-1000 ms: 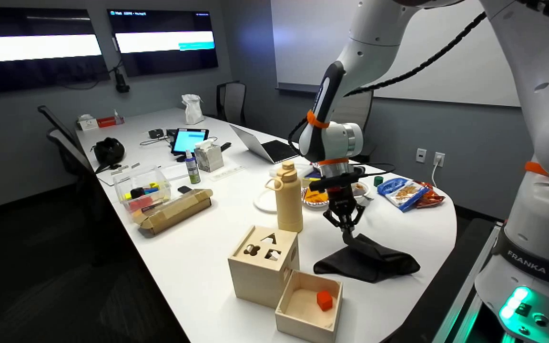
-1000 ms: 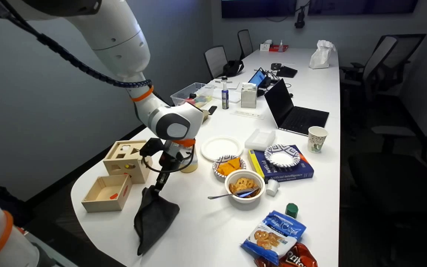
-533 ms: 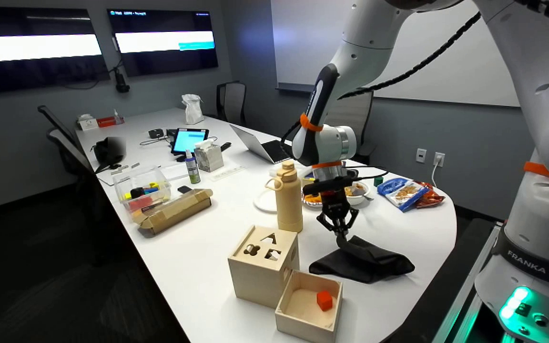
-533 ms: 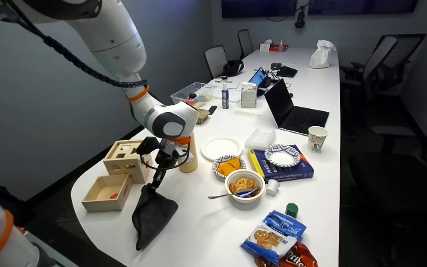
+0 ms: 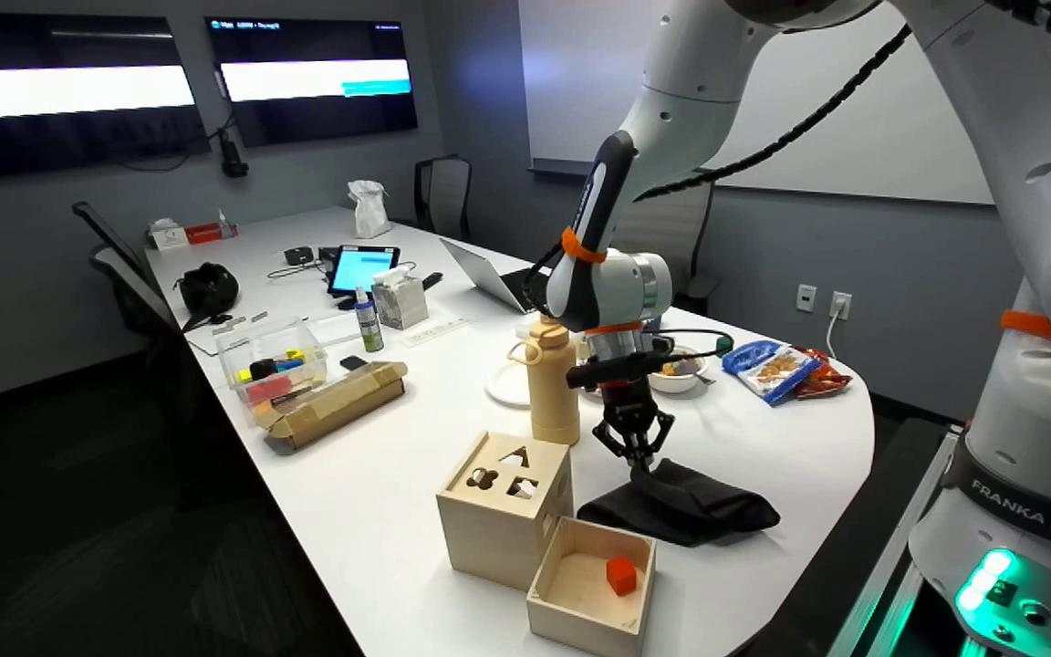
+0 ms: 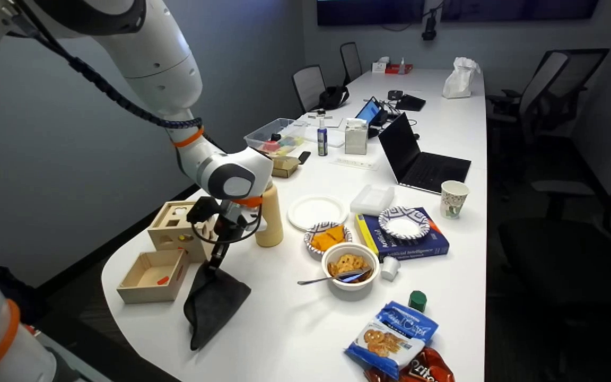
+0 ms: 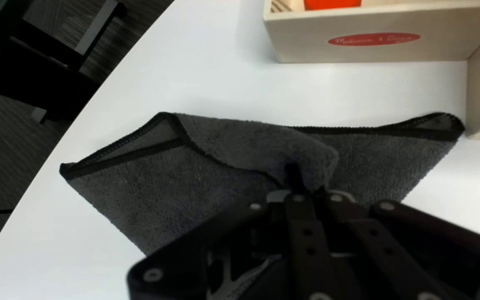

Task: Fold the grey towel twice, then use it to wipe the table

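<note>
The grey towel (image 5: pixel 694 511) lies partly folded on the white table (image 5: pixel 379 520), close to the light wooden boxes. My gripper (image 5: pixel 641 463) points down at the towel in both exterior views, shut on a bunched flap of it. In the wrist view, that pinched flap rises to the fingertips of my gripper (image 7: pixel 306 185), while the rest of the towel (image 7: pixel 161 208) spreads flat beneath with dark hemmed edges. One towel corner reaches close to the taller box. From an exterior view, the towel (image 6: pixel 215 307) stretches from the fingertips toward the table's rounded end.
An open wooden box (image 5: pixel 580 625) holding a red block (image 5: pixel 621 576) stands beside a taller box with cut-out shapes (image 5: pixel 494 529). Behind is a tan bottle (image 5: pixel 555 392). Food bowls (image 6: pixel 350 286), a book (image 6: pixel 417 246) and snack bags (image 6: pixel 393 339) occupy the table's far side.
Gripper and towel have slid together along the table toward the wooden boxes, leftward in both exterior views. The grip on the flap stays the same.
</note>
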Tool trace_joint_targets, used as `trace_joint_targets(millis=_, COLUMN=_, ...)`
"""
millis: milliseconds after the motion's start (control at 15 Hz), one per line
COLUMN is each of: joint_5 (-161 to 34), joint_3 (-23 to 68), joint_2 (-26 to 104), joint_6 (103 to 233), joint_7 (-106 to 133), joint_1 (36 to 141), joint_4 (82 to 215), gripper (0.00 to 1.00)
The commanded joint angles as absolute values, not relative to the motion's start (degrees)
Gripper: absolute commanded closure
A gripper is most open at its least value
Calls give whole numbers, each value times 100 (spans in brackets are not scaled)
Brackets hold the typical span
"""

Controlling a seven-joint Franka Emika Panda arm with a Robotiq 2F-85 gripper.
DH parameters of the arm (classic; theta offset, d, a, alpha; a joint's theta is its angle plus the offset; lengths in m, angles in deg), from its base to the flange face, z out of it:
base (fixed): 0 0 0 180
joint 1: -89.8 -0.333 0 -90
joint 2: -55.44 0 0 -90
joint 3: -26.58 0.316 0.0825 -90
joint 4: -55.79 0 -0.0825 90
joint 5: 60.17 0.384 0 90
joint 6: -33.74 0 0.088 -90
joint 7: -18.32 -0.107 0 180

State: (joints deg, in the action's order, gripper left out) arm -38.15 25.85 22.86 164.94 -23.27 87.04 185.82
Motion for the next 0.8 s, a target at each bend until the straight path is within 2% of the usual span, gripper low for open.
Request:
trace_joint_targets(millis=0, joint_5=-3555, joint_3=2688, joint_2=2154, joint_6=16684, joint_7=-2289, joint_1=8664, joint_4=18477, gripper=99)
trace_joint_targets(millis=133, joint_5=-3361, joint_3=2784, joint_2=2129, joint_6=16806, joint_7=-2184, joint_1=8725, joint_4=18459, gripper=72)
trace_joint_targets(millis=467, joint_5=-2577, joint_3=3102, joint_2=2031, joint_6=17030, joint_7=-1424, joint_1=8998, joint_4=18397, gripper=36)
trace_joint_targets(millis=733, joint_5=-2335, joint_3=2997, joint_2=2084, joint_6=17155, joint_7=-1148, joint_1=8898, joint_4=18442, gripper=5)
